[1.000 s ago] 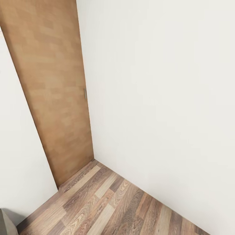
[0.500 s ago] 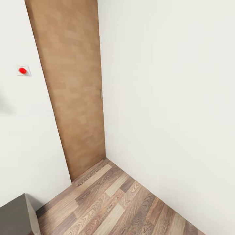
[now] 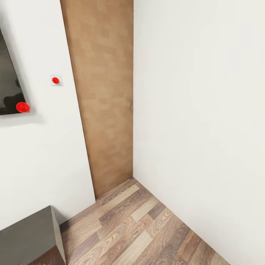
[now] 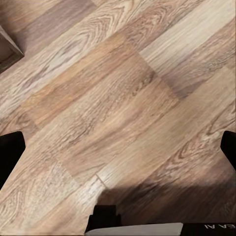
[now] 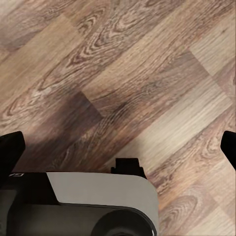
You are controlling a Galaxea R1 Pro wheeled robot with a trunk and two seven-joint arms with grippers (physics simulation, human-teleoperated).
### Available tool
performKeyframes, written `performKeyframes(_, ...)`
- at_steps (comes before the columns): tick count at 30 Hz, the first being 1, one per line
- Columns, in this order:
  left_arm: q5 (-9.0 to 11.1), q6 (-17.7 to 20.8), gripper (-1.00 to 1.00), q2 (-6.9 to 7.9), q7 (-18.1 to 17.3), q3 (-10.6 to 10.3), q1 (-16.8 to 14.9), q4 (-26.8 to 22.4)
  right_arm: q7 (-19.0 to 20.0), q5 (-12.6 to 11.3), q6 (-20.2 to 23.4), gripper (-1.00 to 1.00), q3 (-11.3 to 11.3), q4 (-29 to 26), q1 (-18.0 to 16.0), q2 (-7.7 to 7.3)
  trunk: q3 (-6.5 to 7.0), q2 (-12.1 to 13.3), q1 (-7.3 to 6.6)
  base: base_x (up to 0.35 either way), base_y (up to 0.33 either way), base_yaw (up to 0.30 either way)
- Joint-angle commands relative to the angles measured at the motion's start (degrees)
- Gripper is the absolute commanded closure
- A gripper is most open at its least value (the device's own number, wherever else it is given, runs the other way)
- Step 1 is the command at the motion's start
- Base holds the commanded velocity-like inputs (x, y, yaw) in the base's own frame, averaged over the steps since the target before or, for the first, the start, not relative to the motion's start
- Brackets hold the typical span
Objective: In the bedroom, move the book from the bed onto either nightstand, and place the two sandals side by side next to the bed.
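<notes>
I'm facing a room corner: wooden door [image 3: 105, 95], white wall [image 3: 198, 110], plank floor [image 3: 136, 228]. Left hand [image 4: 118, 147] and right hand [image 5: 118, 147] both spread wide, empty, over floor. Book, sandals unseen.

The right wrist camera looks straight down on the wood-plank floor [image 5: 123, 73], whose brown and tan boards run on a slant from about eight o'clock up toward two o'clock, with darker grain swirls in several planks. The right hand [image 5: 118, 145] stands wide apart, one black fingertip [image 5: 11, 147] at nine o'clock and the other at three o'clock, with bare floor between them. At six o'clock sits a rounded pale grey part of the robot's body [image 5: 98, 196] with a small black block on its upper edge
</notes>
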Motion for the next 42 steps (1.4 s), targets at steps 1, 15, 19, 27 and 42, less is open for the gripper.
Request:
performKeyframes(1, 0.0, -0.2, -1.00, -0.01, 0.0, 0.0, 0.0, 0.2, 0.1, 0.0, -0.2, -1.00, -0.1, 0.0, 0.0, 0.00, -0.06, 0.0, -0.01, 0.000, 0.000, 0.291)
performKeyframes(15, -0.1, -0.2, -1.00, -0.03, 0.0, -0.1, 0.0, 0.8, 0.1, -0.1, -0.2, -1.00, -0.1, 0.0, 0.0, 0.03, -0.06, 0.0, -0.01, 0.000, 0.000, 0.291)
performKeyframes(19, -0.1, -0.2, -1.00, -0.03, 0.0, -0.1, -0.1, 0.8, 0.0, 0.0, -0.2, -1.00, -0.1, 0.0, 0.0, 0.03, -0.06, 0.0, -0.01, 0.000, 0.000, 0.292)
performKeyframes(27, -0.1, -0.2, -1.00, -0.03, 0.0, -0.1, -0.1, 0.8, 0.0, 0.0, -0.2, -1.00, -0.1, 0.0, 0.0, 0.03, -0.06, 0.0, -0.01, 0.000, 0.000, 0.292)
performKeyframes(42, -0.1, -0.2, -1.00, -0.03, 0.0, 0.0, 0.0, 0.8, 0.0, -0.1, -0.2, -1.00, -0.1, 0.1, 0.0, 0.03, -0.06, 0.0, -0.01, 0.000, 0.000, 0.292)
